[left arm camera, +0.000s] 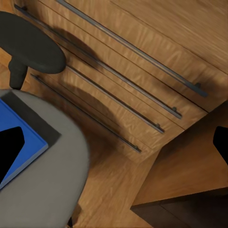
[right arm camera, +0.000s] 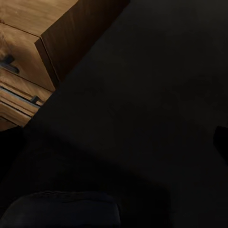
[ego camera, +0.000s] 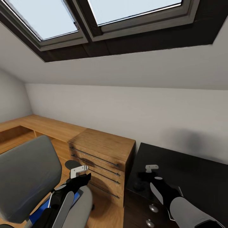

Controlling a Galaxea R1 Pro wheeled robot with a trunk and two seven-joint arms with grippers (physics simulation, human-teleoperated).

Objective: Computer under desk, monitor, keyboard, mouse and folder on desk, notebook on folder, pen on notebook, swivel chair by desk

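The left gripper hangs above the front part of the grey upholstered swivel chair, between the chair and the light-wood drawer chest. In the left wrist view its two dark fingertips sit at opposite edges of the picture with open space between them, so the jaws are spread and hold nothing. One fingertip lies over the flat bright-blue folder, which rests on the rounded grey seat; whether it touches the folder cannot be told. In the head view a strip of that folder shows beside the left forearm, low on the seat. The chair's black armrest stands just beside the chest's long dark bar handles.

The right gripper is held over the glossy black top of the desk, near the edge that meets the wooden chest. The right wrist view is very dark; both fingertips show at its opposite edges, so these jaws are parted. Nothing is seen in them.

Below the desk top, the black drawer unit carries round silver knobs. The low light-wood shelving runs along the grey-white wall, away from the chest toward the corner. Above, the sloped ceiling holds two dark-framed skylights showing pale sky.
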